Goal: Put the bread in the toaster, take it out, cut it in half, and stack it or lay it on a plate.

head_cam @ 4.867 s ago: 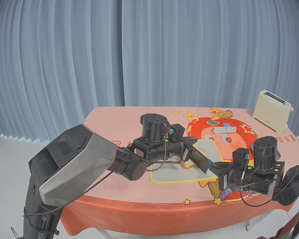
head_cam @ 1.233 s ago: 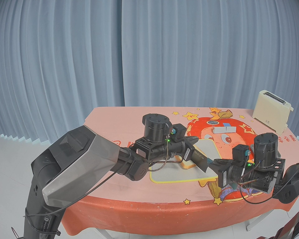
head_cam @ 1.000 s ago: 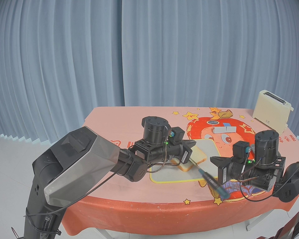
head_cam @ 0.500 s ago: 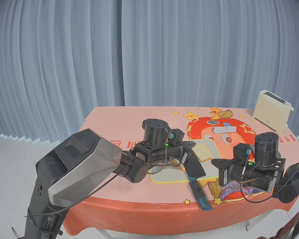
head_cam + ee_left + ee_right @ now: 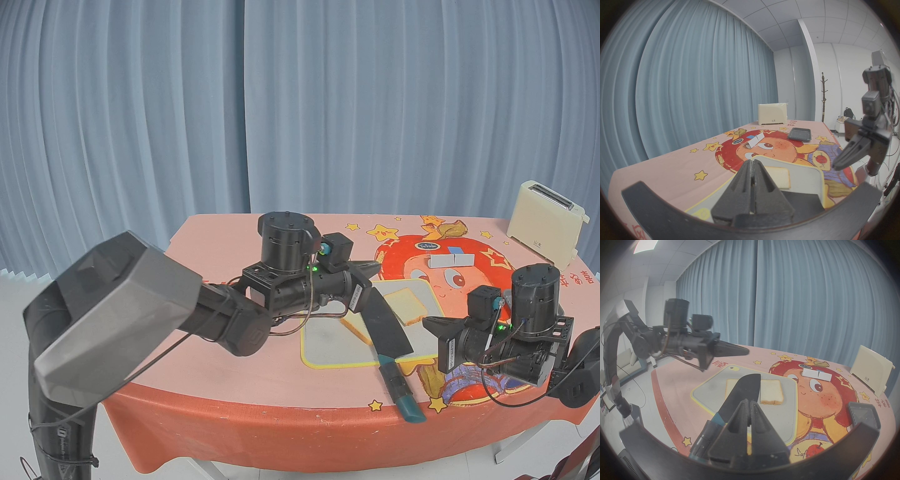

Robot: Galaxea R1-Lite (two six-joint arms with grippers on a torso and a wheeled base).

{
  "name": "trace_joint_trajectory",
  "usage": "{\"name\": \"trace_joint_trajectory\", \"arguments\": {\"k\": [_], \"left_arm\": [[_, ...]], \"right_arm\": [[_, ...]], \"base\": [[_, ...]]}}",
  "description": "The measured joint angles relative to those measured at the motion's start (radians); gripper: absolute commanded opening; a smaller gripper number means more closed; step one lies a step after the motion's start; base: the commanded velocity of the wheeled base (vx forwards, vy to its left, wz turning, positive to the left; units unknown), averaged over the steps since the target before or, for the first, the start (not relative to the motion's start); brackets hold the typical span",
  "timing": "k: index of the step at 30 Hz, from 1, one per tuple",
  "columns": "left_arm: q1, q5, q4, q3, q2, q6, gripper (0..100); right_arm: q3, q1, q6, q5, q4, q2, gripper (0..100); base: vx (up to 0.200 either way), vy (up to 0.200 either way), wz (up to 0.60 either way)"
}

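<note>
Over the pink cartoon tablecloth (image 5: 237,247) you have both tools pressed together and empty, left gripper (image 5: 377,267) above the cutting board's (image 5: 328,344) far edge, right gripper (image 5: 427,324) off its right side, while the knife (image 5: 386,328) lies flat on the board between the two bread halves (image 5: 407,306), handle overhanging the near edge.

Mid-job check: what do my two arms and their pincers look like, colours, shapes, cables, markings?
Both arms are matte black, each with a squat cylinder at the wrist, a small boxy camera with a teal fitting, green lights and thin black cables. The left arm carries an angular silver-grey shell. The left pincer and right pincer have black wedge-shaped fingers tapering to a point.
</note>
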Motion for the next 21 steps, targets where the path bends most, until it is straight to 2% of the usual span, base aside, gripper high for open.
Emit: {"name": "trace_joint_trajectory", "arguments": {"k": [3,4,10,15,18,21], "left_arm": [[0.011,0.017,-0.012,0.116,-0.084,-0.002,0],[0.018,0.030,-0.022,0.169,-0.120,-0.004,0],[0.059,0.091,-0.117,0.450,-0.319,-0.020,0],[0.123,0.132,-0.194,0.656,-0.521,-0.069,0],[0.185,0.138,-0.217,0.720,-0.615,-0.091,0],[0.253,0.129,-0.231,0.741,-0.669,-0.101,0]], "right_arm": [[0.001,0.001,0.000,-0.001,0.000,-0.001,0],[0.001,0.002,0.000,-0.001,0.000,-0.001,100],[0.000,0.011,0.004,-0.001,0.001,-0.005,100],[-0.028,0.038,0.021,-0.003,0.023,-0.010,100],[-0.061,0.063,0.026,-0.012,0.082,-0.006,100],[-0.103,0.090,0.030,-0.029,0.201,0.005,100]], "base": [[0.000,0.000,0.00],[0.000,0.000,0.00],[0.000,0.000,0.00],[0.000,0.000,0.00],[0.000,0.000,0.00],[0.000,0.000,0.00]]}}
